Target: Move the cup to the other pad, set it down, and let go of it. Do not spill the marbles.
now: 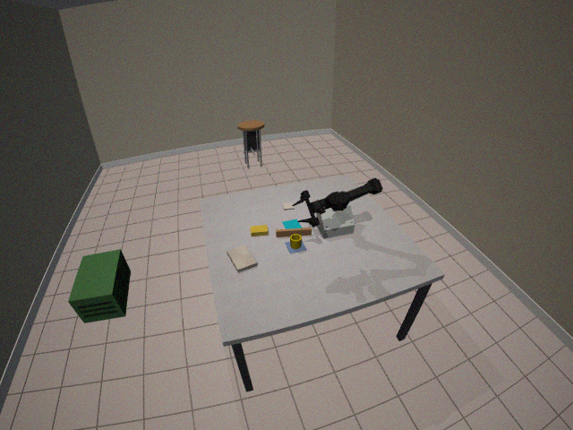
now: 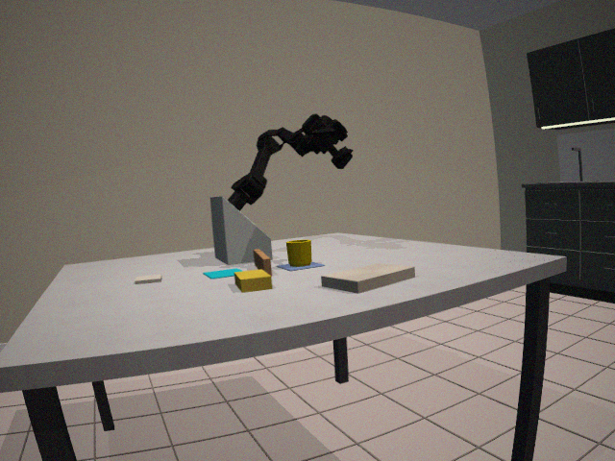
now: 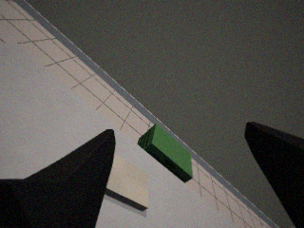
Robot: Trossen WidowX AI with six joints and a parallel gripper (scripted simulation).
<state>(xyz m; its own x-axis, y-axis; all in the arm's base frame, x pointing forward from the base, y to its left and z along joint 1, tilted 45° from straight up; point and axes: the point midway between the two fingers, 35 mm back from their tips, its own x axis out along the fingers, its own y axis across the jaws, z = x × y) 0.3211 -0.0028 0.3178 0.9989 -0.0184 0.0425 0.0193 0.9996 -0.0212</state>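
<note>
The yellow cup (image 1: pixel 295 241) (image 2: pixel 299 254) stands upright on the blue pad (image 1: pixel 302 248) (image 2: pixel 287 268). The marbles cannot be seen in any view. The cyan pad (image 1: pixel 292 224) (image 2: pixel 222 274) lies flat with nothing on it, on the other side of the brown bar (image 1: pixel 294 232) (image 2: pixel 261 261) from the cup. My gripper (image 1: pixel 295 213) (image 2: pixel 345 143) (image 3: pixel 180 132) is wide open and empty. It is raised high above the table, well clear of the cup, and the wrist view shows neither cup nor pads.
A yellow block (image 1: pixel 259 230) (image 2: pixel 253 280) lies near the bar's end. A thick beige slab (image 1: pixel 242 258) (image 2: pixel 367 278) (image 3: pixel 128 182) lies beyond the blue pad. A small beige tile (image 1: pixel 287 206) (image 2: pixel 148 279) lies past the cyan pad. A green box (image 1: pixel 99 284) (image 3: pixel 168 152) stands on the floor.
</note>
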